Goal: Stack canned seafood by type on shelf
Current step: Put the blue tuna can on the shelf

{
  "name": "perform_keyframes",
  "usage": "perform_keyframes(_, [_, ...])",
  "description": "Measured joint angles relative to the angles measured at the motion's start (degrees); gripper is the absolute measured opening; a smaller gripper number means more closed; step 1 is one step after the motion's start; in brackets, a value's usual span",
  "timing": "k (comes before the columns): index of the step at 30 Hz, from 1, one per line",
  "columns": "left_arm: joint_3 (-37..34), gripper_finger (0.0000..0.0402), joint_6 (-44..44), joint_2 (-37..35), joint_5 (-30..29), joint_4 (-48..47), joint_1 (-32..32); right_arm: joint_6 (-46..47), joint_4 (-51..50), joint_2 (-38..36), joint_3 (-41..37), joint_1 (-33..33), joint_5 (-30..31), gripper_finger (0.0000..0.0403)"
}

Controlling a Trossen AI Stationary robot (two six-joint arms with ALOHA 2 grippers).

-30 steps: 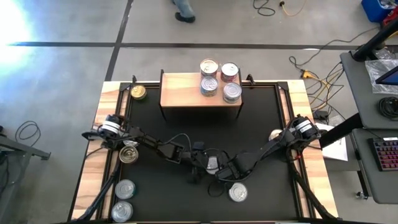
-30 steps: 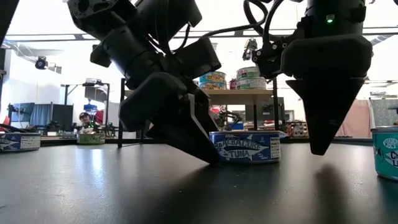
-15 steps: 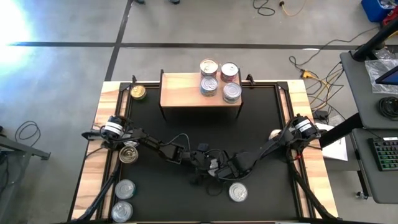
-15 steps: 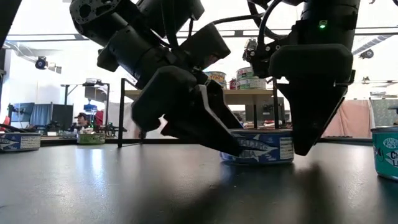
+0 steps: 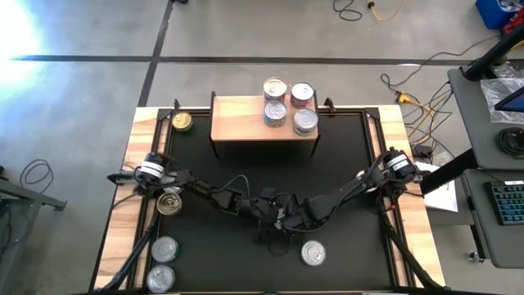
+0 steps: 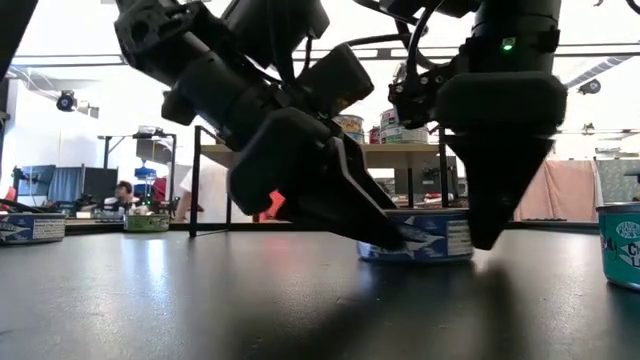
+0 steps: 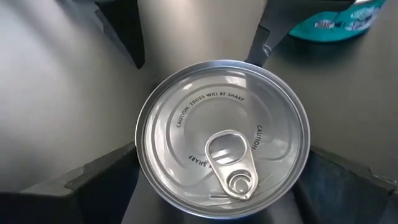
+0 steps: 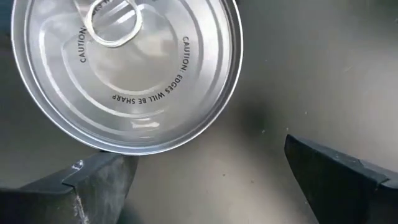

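A flat tin with a silver pull-tab lid [image 7: 222, 137] and a blue tuna label [image 6: 432, 240] stands upright on the black mat [image 5: 344, 147] at mid-table. My left gripper [image 7: 222, 171] is open and slants down from the table's left, one finger on each side of the tin. My right gripper [image 6: 490, 225] is open and points almost straight down at the tin's right side; the lid [image 8: 124, 62] shows just beyond its fingers. The light-wood shelf [image 5: 241, 123] stands at the far edge with several tins [image 5: 286, 105] on its right half. My left gripper has the tin between its open fingers [image 7: 99, 186], which come slanting down from the table's left. The tin rests flat on the mat. Whether the fingers touch its side wall [image 6: 400, 243] I cannot tell. My right gripper: one finger [image 8: 93, 183] stands close by the rim; touching or not, I cannot tell.
Loose tins lie on the mat: one near the front [image 5: 313, 252], three at the left [image 5: 169, 201] [image 5: 164, 247] [image 5: 160, 277], a gold one far left [image 5: 182, 121], one half hidden under the right arm [image 5: 361, 176]. A teal tin [image 6: 622, 245] stands at the right.
My left gripper has tipped flatter and crept toward the table's right, and the blue-labelled tin has slid a little to the right along the mat ahead of it. My right gripper has come toward the table's left, up to the tin's right side. Both stay open.
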Motion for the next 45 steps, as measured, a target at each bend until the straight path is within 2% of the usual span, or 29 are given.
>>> perform_keyframes(6, [1.2,0.0393,-2.5,4.7,2.3,5.9,0.0,-0.3,-1.5,0.0,0.0,0.0,-3.1,0.0394])
perform_keyframes(13, [0.7,0.0393,-3.0,6.8,3.4,13.6,-0.1,-2.9,-1.6,0.0,0.0,0.0,-5.2,0.0394])
perform_keyframes(18, [0.5,0.0393,-3.9,10.6,3.6,23.2,-0.2,-6.9,-1.7,0.0,-0.2,0.0,-6.0,0.0394])
perform_keyframes(27, [4.6,0.0398,-6.6,18.0,3.7,34.7,-0.1,-11.8,1.1,0.0,-0.6,0.0,-7.2,0.0394])
perform_keyframes(31, [6.0,0.0398,-6.6,19.4,3.2,35.9,-0.2,-13.2,1.9,-0.1,-1.3,0.0,-7.7,0.0394])
perform_keyframes(35, [5.3,0.0394,-8.7,18.3,0.1,34.7,-0.4,-15.6,0.8,-0.6,-1.5,0.2,-8.5,0.0394])
perform_keyframes(38, [2.6,0.0388,-11.9,15.2,-4.5,31.1,-0.2,-18.5,-1.8,-1.8,-1.2,0.6,-6.3,0.0394])
perform_keyframes(40, [0.5,0.0384,-13.7,12.2,-7.1,27.9,-0.1,-19.2,-3.0,-3.4,-1.2,0.8,-4.7,0.0394])
perform_keyframes(45, [-3.6,0.0383,-15.5,1.5,-9.4,18.7,-0.2,-19.4,-7.9,-11.0,-0.7,0.8,-3.0,0.0394])
